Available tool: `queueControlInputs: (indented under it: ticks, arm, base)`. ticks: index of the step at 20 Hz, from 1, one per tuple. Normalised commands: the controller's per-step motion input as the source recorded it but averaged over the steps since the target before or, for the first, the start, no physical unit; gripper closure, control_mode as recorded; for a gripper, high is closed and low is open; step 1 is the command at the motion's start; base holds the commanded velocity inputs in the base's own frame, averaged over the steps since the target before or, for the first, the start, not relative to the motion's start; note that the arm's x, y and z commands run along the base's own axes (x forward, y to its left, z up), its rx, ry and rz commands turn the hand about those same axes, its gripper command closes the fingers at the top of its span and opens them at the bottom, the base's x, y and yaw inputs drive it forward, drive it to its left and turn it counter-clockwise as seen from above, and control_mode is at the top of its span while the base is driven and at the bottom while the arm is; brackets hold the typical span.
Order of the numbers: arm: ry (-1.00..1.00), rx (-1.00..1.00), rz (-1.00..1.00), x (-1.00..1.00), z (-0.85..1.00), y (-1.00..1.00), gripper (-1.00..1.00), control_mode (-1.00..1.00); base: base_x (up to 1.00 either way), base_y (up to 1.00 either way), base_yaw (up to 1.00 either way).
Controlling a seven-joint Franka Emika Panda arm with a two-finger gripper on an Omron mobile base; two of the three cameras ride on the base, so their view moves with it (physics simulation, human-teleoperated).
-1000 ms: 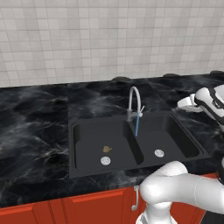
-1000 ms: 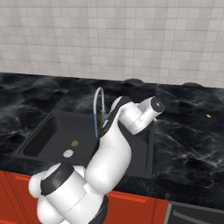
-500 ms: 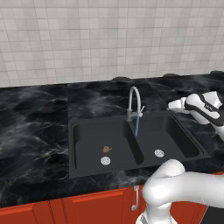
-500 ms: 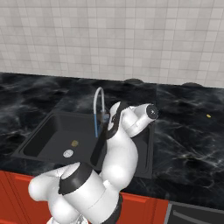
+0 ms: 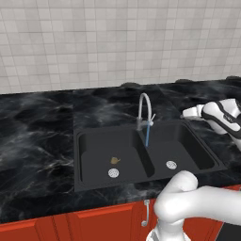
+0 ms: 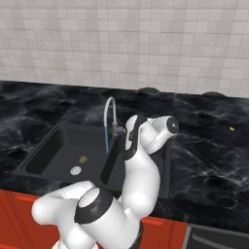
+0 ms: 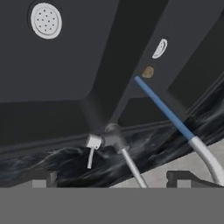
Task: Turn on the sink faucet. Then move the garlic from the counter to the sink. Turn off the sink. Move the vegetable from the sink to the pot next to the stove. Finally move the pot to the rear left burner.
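The sink faucet (image 5: 145, 109) (image 6: 111, 113) stands behind the divider of the dark double sink (image 5: 84, 155) (image 6: 46, 151). A thin blue stream (image 5: 147, 134) (image 7: 162, 105) runs from its spout. The small tan garlic (image 5: 114, 160) (image 6: 82, 159) (image 7: 148, 71) lies in the left basin beside a round silver drain (image 5: 113, 172). My gripper (image 5: 187, 112) hovers open over the black counter (image 5: 37, 136), right of the faucet and level with it. In the hand view the gripper (image 7: 112, 180) looks at the faucet's base and short side lever (image 7: 92, 146), with nothing between the fingers.
The right basin has its own drain (image 5: 171, 164) (image 7: 46, 20). A tiny yellow speck (image 6: 232, 129) lies on the counter to the right. Dark round shapes (image 5: 129, 85) sit along the tiled wall. Red cabinet fronts (image 5: 94, 223) run below the counter edge.
My hand has shifted a little left toward the faucet and dipped slightly, while the arm swung. The water keeps running and the garlic has stayed put.
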Motion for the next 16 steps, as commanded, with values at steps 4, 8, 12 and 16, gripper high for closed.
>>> queueControlInputs:
  ticks: [4, 8, 12, 16]
  arm:
    - [-0.02, -0.11, 0.15, 0.0, -0.06, -0.01, -1.0, -1.0]
    - [0.02, -0.03, -0.03, -0.05, 0.01, 0.0, -1.0, -1.0]
    - [0.14, 0.0, -0.22, -0.1, 0.07, 0.0, -1.0, -1.0]
    - [0.23, 0.03, -0.32, -0.11, 0.14, 0.01, -1.0, -1.0]
  base:
    - [0.0, 0.0, 0.0]
    - [0.0, 0.0, 0.0]
    - [0.0, 0.0, 0.0]
    - [0.0, 0.0, 0.0]
